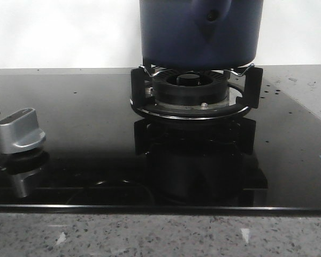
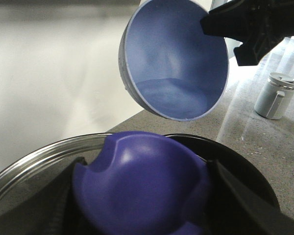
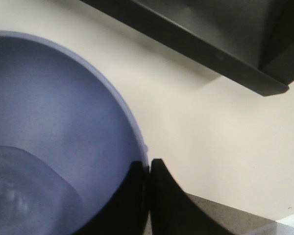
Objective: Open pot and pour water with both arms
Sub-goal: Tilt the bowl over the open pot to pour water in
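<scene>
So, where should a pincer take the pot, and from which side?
By the tapering handle mount on the pot, coming from the robot's side: it juts from the wall toward the front camera, while the straight sides look too wide to span. Both are busy: left pincer shut on the lid knob, right pincer on the blue bowl rim.

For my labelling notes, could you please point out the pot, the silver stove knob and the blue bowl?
pot (image 1: 171, 37), front view, on its dark blue side wall.
silver stove knob (image 1: 18, 130), front view, on its grip.
blue bowl (image 2: 174, 68), left wrist view, on its inner wall.
</scene>
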